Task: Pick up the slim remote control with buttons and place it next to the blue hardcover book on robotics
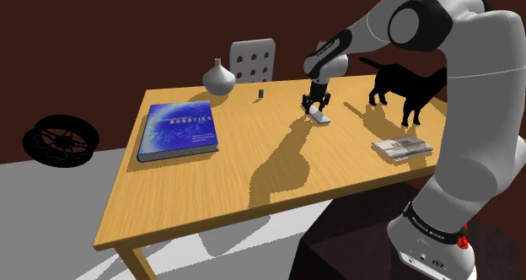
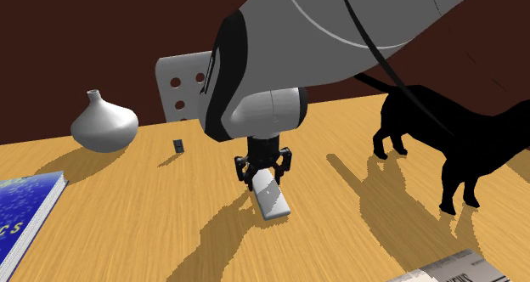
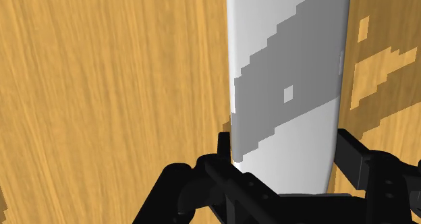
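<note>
Between the jaws of the black gripper (image 3: 289, 147) sits one end of the pale grey remote control (image 3: 290, 67), resting on the wooden table (image 3: 101, 88). The jaws, narrowed to its width, appear to press both long edges, spanning the slim side for a firm lift. Well to one side of the jaws lies the blue book (image 1: 179, 131).

The arm (image 1: 472, 93) is made of fat, rounded white links with dark grey joints between them, and a thin black cable (image 2: 363, 36) runs along its shell. A black band (image 1: 430, 226) with small white lettering rings its base, next to a red mark (image 1: 463, 241). The gripper (image 2: 265, 172) is black and blocky all over.
</note>
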